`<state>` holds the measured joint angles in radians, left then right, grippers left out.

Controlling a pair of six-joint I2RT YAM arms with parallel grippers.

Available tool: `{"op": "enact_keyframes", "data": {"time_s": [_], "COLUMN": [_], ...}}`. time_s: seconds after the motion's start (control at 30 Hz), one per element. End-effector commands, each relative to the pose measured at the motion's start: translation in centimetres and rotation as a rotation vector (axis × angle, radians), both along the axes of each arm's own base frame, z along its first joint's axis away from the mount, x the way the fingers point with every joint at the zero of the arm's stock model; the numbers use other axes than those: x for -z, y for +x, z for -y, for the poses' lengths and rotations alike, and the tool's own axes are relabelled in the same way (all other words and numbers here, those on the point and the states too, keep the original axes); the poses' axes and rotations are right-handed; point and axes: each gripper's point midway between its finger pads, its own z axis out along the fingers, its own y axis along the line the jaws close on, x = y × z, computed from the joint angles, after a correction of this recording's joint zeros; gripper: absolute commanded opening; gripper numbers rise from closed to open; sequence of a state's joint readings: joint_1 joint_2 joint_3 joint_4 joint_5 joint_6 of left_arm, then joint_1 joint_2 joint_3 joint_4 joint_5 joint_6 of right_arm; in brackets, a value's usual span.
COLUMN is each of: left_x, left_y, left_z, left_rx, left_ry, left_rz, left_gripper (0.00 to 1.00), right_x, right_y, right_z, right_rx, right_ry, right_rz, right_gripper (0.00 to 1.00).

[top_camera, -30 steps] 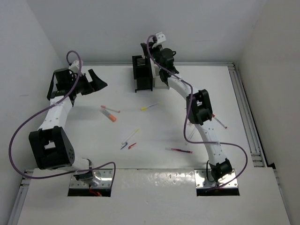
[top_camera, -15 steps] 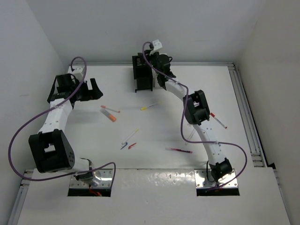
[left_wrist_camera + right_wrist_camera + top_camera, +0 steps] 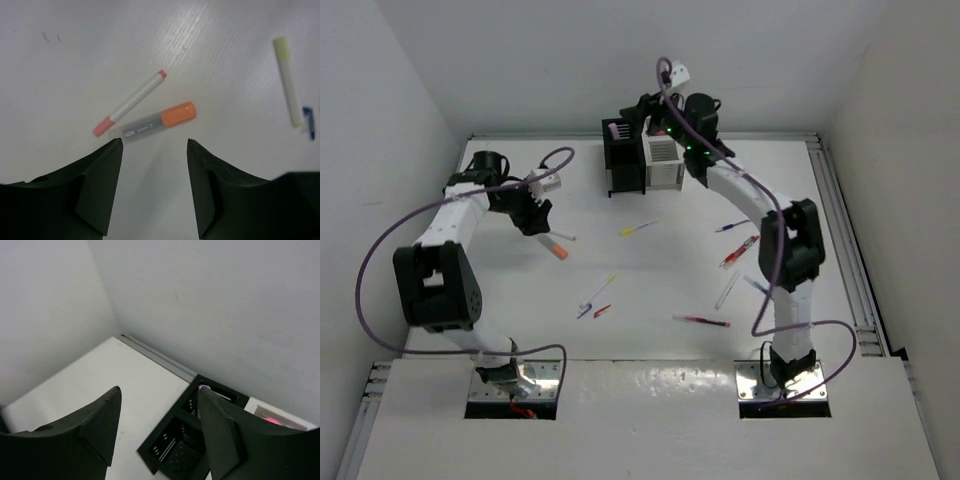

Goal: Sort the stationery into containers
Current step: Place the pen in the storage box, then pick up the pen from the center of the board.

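Orange-capped grey marker (image 3: 160,121) lay on the white surface (image 3: 100,40) just beside a white pen with pink ends (image 3: 131,102). Both were just ahead of the left gripper (image 3: 155,142), whose jaws stood apart with nothing between them. The right gripper (image 3: 160,392) hung above the 2 joined containers, jaws likewise apart and empty. A lilac marker (image 3: 614,130) stood in the black container (image 3: 623,168), and the white container (image 3: 665,164) adjoined it. Other pens lay scattered over the surface's middle and right.
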<state>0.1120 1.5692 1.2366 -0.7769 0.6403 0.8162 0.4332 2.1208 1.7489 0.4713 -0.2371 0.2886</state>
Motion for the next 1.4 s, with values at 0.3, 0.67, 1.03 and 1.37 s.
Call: {"op": "enact_keyframes", "data": {"time_s": [0.3, 0.67, 1.03, 1.37], "left_x": [2.9, 6.0, 8.1, 9.5], "left_y": [-0.6, -1.2, 0.0, -1.4], "left_z": [1.3, 4.8, 4.0, 4.0], "left_rx": [0.764, 0.974, 1.062, 1.107], "left_ry": [0.134, 0.397, 0.611, 0.608], "left_rz": [0.076, 0.123, 0.091, 0.031], "left_gripper": [0.54, 0.55, 0.61, 0.64], "right_x": [-2.1, 0.2, 0.9, 1.3], "right_y": [-11.6, -14.4, -14.9, -14.5], "right_z": [12.5, 17.6, 18.8, 19.1], "right_rx": [-0.063, 0.011, 0.025, 0.029], "right_ry": [-0.090, -0.099, -0.101, -0.098], "right_rz": [-0.255, -0.363, -0.404, -0.408], "right_gripper": [0.65, 0.65, 0.65, 0.65]}}
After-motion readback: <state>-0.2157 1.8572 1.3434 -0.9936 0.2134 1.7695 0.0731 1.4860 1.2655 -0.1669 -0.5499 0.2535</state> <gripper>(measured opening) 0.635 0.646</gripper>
